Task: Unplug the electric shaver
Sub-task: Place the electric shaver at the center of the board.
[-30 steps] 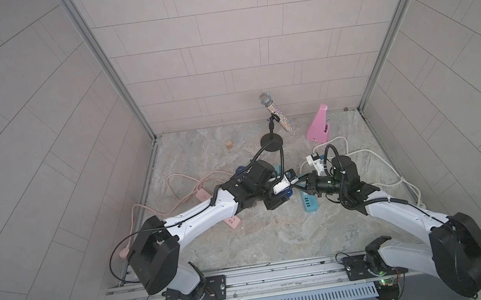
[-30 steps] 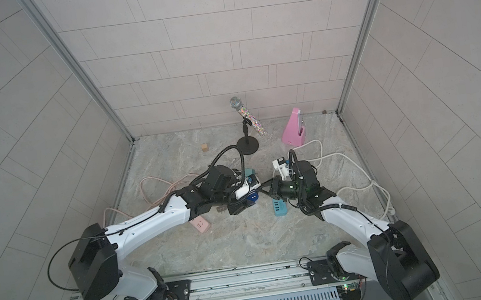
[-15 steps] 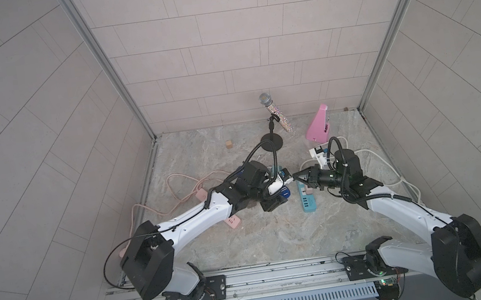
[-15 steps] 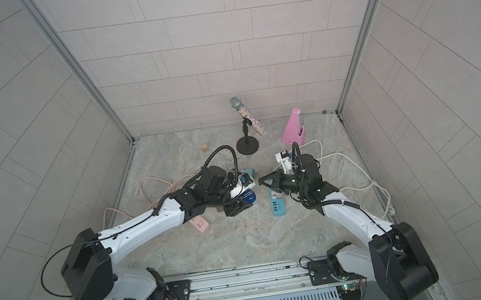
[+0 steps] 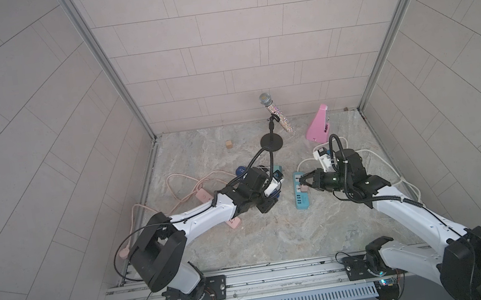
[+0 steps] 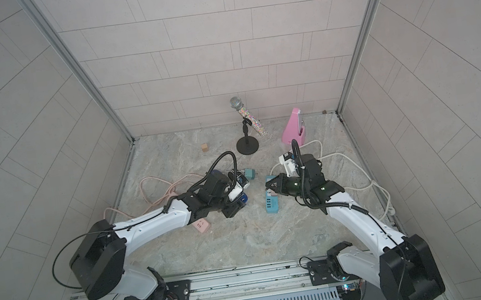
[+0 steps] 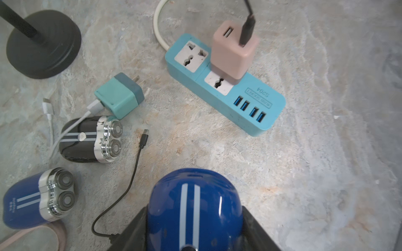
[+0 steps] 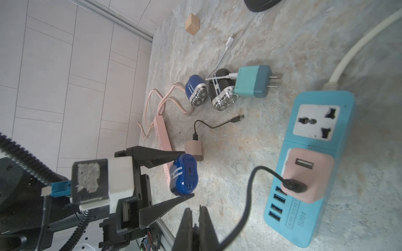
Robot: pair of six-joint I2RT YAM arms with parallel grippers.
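Pinching the blue shaver point(image 8: 182, 178) are the left fingers point(image 8: 156, 155), while the right fingers point(image 8: 188, 226), pressed together, apparently trap the black cable point(image 8: 250, 195).

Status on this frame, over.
Left gripper shut on blue shaver. Right gripper shut on black cable, other end in pink adapter on strip. Shaver's port shows empty. Nothing blocks either arm.

blue shaver point(image 7: 194, 208): head cut off (picture edge) | black cable point(image 8: 250, 191): far end hidden
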